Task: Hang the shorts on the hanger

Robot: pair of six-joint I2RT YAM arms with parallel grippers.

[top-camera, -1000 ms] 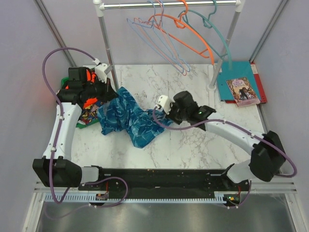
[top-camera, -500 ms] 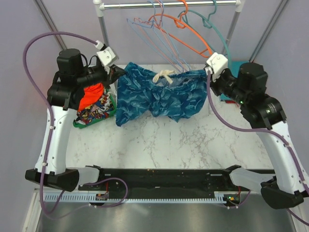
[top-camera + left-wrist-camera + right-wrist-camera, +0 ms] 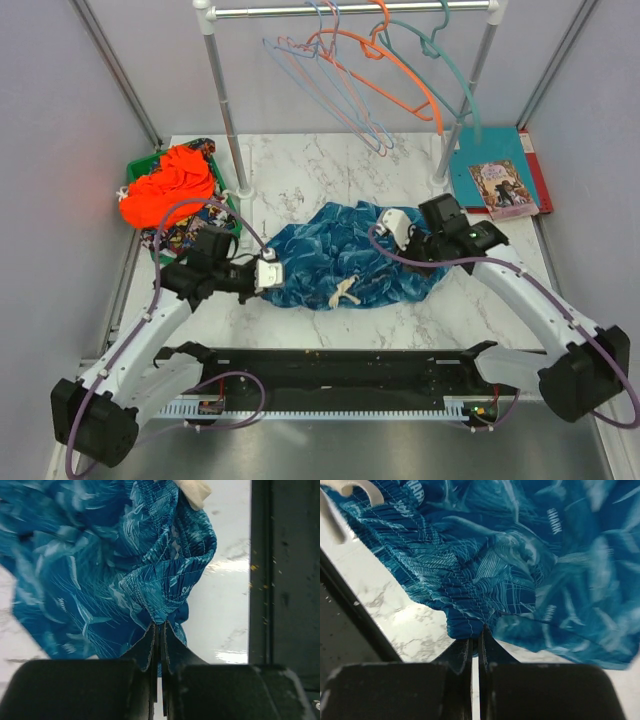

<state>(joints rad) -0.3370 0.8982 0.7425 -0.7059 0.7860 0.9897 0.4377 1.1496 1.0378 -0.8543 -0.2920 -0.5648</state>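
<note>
1. Blue cloth with a pale wavy print: the shorts (image 3: pixel 345 262) are held up over the counter (image 3: pixel 330 165), near its front edge, between the two arms.
2. The waistband is ribbed and bunched up. A white drawstring (image 3: pixel 345 293) hangs out at the near side.
3. The left fingers (image 3: pixel 156 637) are pressed together on a fold of the waistband at the left end of the shorts. Only a thin bit of cloth is in the pinch.
4. The right fingers (image 3: pixel 472 640) are pressed together on the stitched edge at the right end, also on just a thin bit.
5. The hanger (image 3: pixel 320 93) is a thin pale blue wire shape. It hangs from the rail (image 3: pixel 350 10) at the back, well apart from the shorts.
6. What could go wrong, I think:
   - The cloth looks smooth and slippery, so it may slide out of such small pinches while it is held up.
   - The shorts are floppy, so the middle may sag and miss the hanger.
   - The hanger is light and hangs loose, so a bump could swing it or knock it off the rail.
   - An orange hanger (image 3: pixel 400 70) and a teal hanger (image 3: pixel 455 80) hang just beside it, so the shorts could catch on the wrong one.
   - The drawstring could snag.
</note>
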